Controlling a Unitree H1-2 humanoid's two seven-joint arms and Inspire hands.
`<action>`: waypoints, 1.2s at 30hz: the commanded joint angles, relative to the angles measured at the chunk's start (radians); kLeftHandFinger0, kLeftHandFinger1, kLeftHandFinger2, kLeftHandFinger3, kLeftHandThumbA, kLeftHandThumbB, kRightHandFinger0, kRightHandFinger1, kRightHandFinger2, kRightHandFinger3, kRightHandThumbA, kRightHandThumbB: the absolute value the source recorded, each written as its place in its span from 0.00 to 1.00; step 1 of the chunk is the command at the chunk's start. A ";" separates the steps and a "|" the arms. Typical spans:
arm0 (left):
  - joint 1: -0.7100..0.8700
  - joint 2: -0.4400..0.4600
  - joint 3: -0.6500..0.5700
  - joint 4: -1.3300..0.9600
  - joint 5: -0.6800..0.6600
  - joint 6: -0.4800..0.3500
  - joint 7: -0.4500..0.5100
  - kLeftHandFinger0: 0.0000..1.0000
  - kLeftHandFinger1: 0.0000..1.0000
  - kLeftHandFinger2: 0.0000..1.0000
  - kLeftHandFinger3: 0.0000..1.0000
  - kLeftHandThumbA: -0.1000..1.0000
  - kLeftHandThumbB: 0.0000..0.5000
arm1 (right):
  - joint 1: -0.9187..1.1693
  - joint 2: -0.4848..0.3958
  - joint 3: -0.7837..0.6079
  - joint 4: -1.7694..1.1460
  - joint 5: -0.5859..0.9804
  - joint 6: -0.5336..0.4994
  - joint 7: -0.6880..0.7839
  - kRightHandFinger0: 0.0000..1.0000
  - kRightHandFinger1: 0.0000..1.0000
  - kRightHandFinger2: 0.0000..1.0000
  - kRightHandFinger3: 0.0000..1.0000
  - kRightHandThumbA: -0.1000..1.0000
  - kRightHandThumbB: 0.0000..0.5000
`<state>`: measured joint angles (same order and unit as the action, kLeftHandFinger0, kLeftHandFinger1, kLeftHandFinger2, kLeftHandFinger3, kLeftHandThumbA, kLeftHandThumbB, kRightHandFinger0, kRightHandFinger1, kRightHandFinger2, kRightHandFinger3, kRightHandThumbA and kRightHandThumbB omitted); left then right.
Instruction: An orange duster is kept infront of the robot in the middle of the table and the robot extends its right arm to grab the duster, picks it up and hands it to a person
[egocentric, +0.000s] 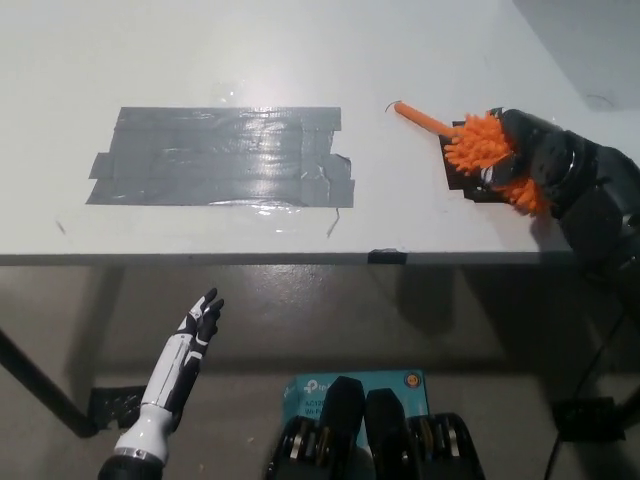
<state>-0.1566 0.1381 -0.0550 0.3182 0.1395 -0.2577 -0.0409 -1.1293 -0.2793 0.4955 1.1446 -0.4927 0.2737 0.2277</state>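
Covering much of the fluffy orange duster (478, 146), the black right hand (530, 158) grips its head near the right end of the white table (200, 50); only the thin handle and some bristles show. The white left hand (198, 325) hangs below the table edge, fingers loosely apart.

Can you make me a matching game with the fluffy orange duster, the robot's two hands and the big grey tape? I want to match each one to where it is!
Things:
1. orange duster
2. left hand
3. right hand
4. grey tape patch

Places:
A. below the table edge, holding nothing
B. stuck flat on the table, left of the middle
C. on the table's right side, under a black hand
D. wrapped over the orange bristles

Pairs: 1-C, 2-A, 3-D, 4-B
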 joint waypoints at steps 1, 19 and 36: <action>-0.027 0.005 0.007 -0.033 0.003 0.005 0.009 1.00 1.00 1.00 1.00 1.00 0.31 | 0.005 -0.023 0.037 0.040 -0.032 -0.023 0.085 0.75 0.79 0.82 0.99 0.04 0.16; -0.045 0.005 0.018 -0.023 -0.028 0.014 -0.004 1.00 1.00 1.00 1.00 0.98 0.26 | 0.031 -0.058 -0.111 0.044 0.109 -0.085 0.093 0.12 0.43 0.45 0.88 0.00 0.23; -0.051 0.010 0.020 -0.021 -0.031 0.027 -0.006 1.00 1.00 1.00 1.00 1.00 0.26 | 0.044 -0.011 -0.986 0.024 0.788 0.147 0.284 0.00 0.39 0.73 1.00 0.00 0.26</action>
<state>-0.1825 0.1379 -0.0485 0.3244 0.1299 -0.2324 -0.0433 -1.0465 -0.3096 -0.1895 1.1854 -0.1343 0.2342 0.3190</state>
